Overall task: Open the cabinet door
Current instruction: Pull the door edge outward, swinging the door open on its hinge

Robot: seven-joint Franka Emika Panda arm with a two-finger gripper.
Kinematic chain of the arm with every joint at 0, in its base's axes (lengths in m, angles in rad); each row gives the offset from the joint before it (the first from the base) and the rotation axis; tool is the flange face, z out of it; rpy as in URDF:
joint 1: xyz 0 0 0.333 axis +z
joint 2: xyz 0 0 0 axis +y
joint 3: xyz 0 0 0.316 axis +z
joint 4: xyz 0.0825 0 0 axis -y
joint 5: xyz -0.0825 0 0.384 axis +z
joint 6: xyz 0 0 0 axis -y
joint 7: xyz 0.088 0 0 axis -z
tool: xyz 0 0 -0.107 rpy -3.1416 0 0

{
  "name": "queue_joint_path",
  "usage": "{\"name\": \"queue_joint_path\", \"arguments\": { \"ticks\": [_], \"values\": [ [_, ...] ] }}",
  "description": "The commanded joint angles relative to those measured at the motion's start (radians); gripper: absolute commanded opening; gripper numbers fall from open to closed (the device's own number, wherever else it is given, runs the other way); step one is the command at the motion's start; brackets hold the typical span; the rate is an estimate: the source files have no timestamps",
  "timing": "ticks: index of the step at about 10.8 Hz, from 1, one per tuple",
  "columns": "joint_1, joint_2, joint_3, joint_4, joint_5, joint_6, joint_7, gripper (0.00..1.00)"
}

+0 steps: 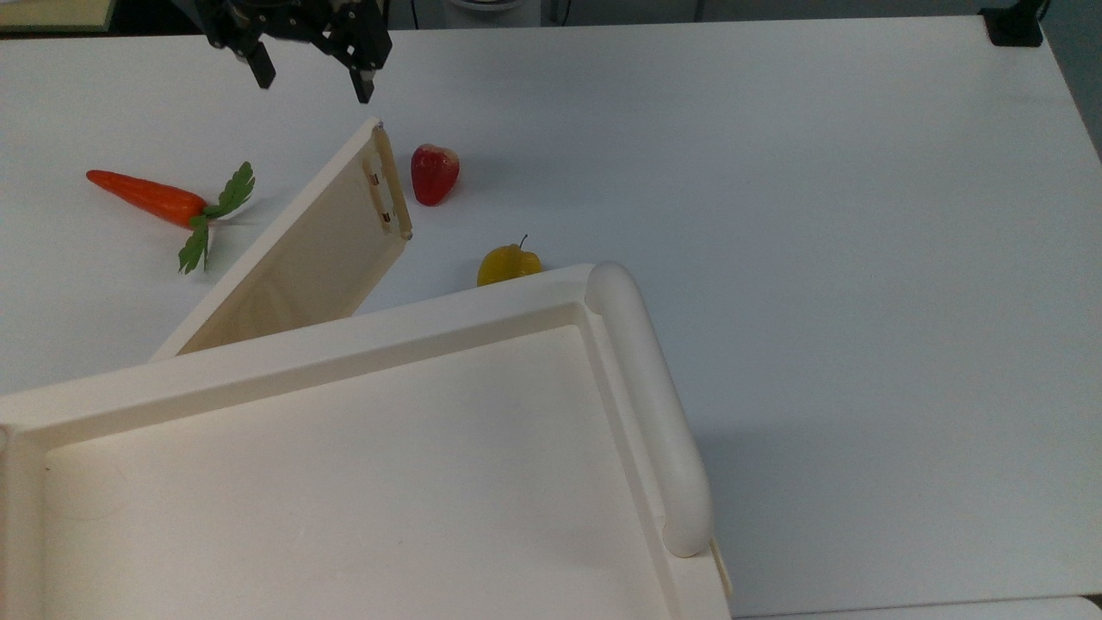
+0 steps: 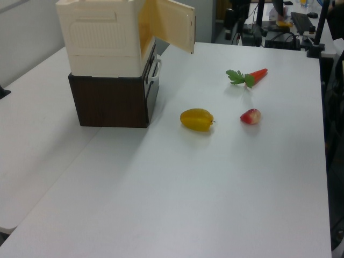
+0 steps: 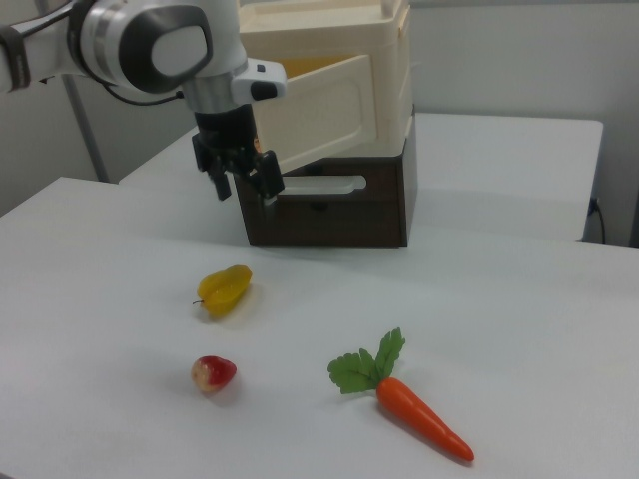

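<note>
- At the far edge of the white table (image 1: pixel 775 215) in the top view, the gripper (image 1: pixel 312 76) hangs with its two black fingers spread wide apart, nothing between them, touching nothing.
- Right view: gripper (image 3: pixel 243 186) points down, level with the front of the cabinet (image 3: pixel 329 100), fingers parted and empty, clear of the door's free edge.
- Cabinet door (image 1: pixel 301 258) stands swung well out from the cream unit, hinged on the top view's left, free edge pointing toward the gripper; two small fasteners sit near that free edge.
- Left view: door (image 2: pixel 174 24) juts out from the cream unit (image 2: pixel 102 37), which sits on a dark brown base (image 2: pixel 110 102).
- Thick rounded cream bar (image 1: pixel 650 405) runs along the top view's right side of the unit's recessed top (image 1: pixel 344 482).
- Toy carrot (image 1: pixel 164 202) lies on the table on the top view's left of the door.
- Red strawberry-like fruit (image 1: pixel 433 173) lies just beside the door's free edge.
- Yellow fruit (image 1: pixel 508 263) sits near the unit's corner.
</note>
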Motion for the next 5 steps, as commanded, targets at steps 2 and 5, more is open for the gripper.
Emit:
{"name": "queue_joint_path", "arguments": {
  "ticks": [2,5],
  "values": [
    [0.022,-0.068,0.002,-0.018,-0.08,-0.181,0.058,1.0],
    [0.022,-0.067,0.005,-0.016,-0.082,-0.178,0.056,1.0]
  ]
}}
